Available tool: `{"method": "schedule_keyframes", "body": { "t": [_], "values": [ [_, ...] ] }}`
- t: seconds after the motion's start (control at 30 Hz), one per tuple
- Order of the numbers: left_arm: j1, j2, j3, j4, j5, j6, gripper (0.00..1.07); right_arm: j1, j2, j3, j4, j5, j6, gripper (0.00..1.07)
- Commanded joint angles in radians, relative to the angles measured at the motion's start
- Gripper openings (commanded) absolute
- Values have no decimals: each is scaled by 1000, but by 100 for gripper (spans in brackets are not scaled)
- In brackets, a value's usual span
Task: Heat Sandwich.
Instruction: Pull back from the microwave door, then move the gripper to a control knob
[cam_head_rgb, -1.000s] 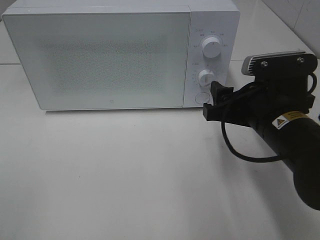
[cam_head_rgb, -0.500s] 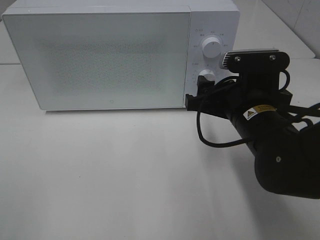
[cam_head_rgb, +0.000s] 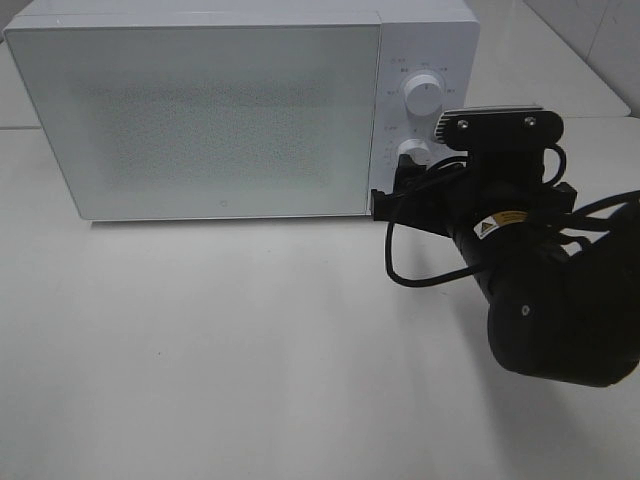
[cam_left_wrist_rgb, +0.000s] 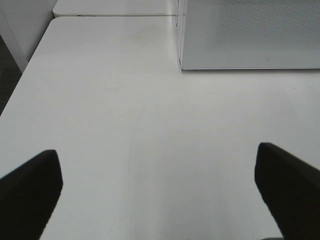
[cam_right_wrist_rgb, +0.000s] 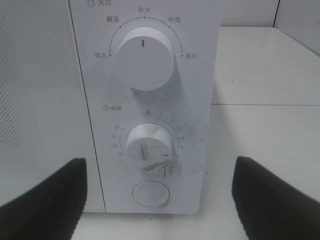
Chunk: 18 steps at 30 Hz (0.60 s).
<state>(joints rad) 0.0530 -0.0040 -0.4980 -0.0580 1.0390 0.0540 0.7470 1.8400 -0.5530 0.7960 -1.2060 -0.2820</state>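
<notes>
1 white table (cam_head_rgb: 200, 350) carried everything in the high view. Toward 11 o'clock on it stood a white microwave oven (cam_head_rgb: 440, 45), its frosted door (cam_head_rgb: 200, 120) shut flush, with the control panel (cam_right_wrist_rgb: 200, 100) at 3 o'clock of the door.

The sandwich showed in none of the 3 views, and whether it lay behind that door could not be told.

From 4 o'clock the black right arm (cam_head_rgb: 550, 310) reached toward the lower part of the panel, with a black cable (cam_head_rgb: 400, 270) looping under its wrist and a small yellow warning label (cam_head_rgb: 489, 224) on its upper side. The right gripper (cam_head_rgb: 392, 190) sat close against the panel's lower half. In the right wrist view its 2 fingers (cam_right_wrist_rgb: 42, 200) were spread wide and grasped nothing, with the timer dial and the button showing between them. Whether a fingertip touched the panel could not be told.

The left gripper (cam_left_wrist_rgb: 160, 190) hung over bare table, its fingers (cam_left_wrist_rgb: 30, 190) likewise released and well apart, with the oven's near corner at 1 o'clock ahead of it.

On the panel, the power dial (cam_right_wrist_rgb: 144, 57) had its red mark at 12 o'clock. Below it, the scuffed timer dial (cam_right_wrist_rgb: 148, 146) carried a red mark near 4 o'clock. At 6 o'clock of the timer dial sat the round button (cam_right_wrist_rgb: 150, 194).
</notes>
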Motion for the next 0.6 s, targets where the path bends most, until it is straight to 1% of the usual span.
{"method": "schedule_keyframes", "body": {
  "t": [0.03, 0.17, 0.4, 0.6],
  "values": [
    [1, -27, 4, 2, -9, -6, 101, -5, 30, -38, -12, -13, 5, 76],
    [1, -27, 4, 2, -9, -6, 101, -8, 71, -76, -29, -12, 5, 76],
    [1, -27, 4, 2, -9, -6, 101, -64, 117, -146, -77, 35, 5, 76],
    [1, -27, 4, 2, -9, -6, 101, -80, 151, -188, -89, 40, 5, 76]
  ]
}}
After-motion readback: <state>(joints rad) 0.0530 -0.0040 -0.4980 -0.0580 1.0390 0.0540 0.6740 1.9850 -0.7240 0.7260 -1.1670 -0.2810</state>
